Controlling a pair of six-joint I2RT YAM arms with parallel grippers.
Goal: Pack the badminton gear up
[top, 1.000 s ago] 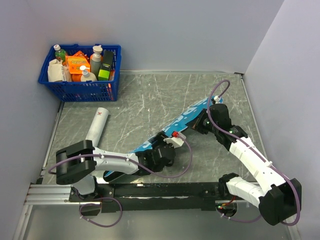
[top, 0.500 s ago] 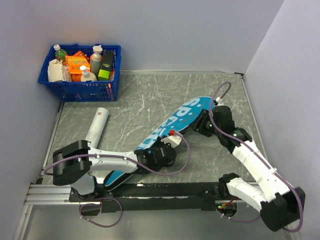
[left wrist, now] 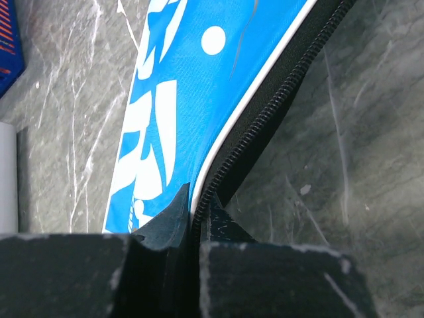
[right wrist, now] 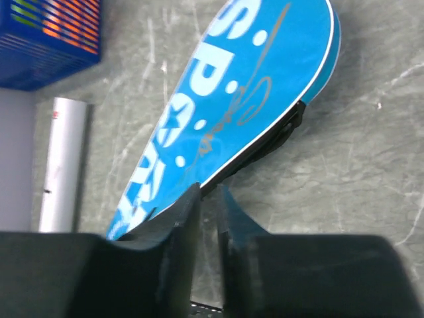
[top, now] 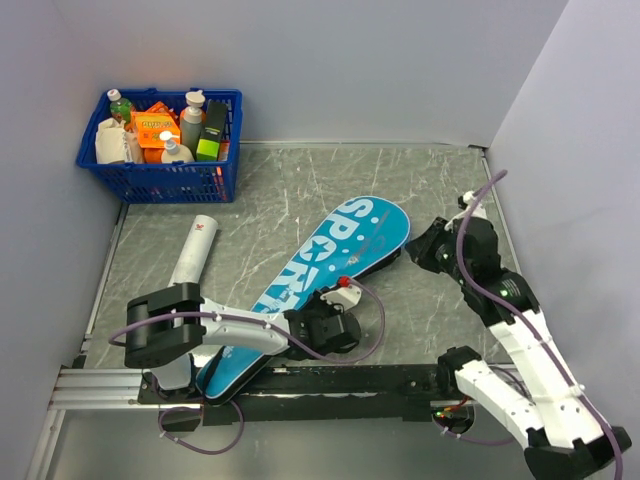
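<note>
Our left gripper [left wrist: 193,209] clamps the zipper edge of the teal racket-shaped "SPORT" cover [top: 340,250], which lies lower-left to upper-right, while our right gripper [right wrist: 209,205], jaws slightly apart, sits right of its head.

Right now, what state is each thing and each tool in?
teal cover, lying flat, lettered side up, zipper open along the edge toward the right arm.
left tool, shut on the cover's zipper edge.
right tool, slightly open, empty, clear of the cover.
white tube, lying on its side, untouched.
blue basket, upright, filled.
</note>
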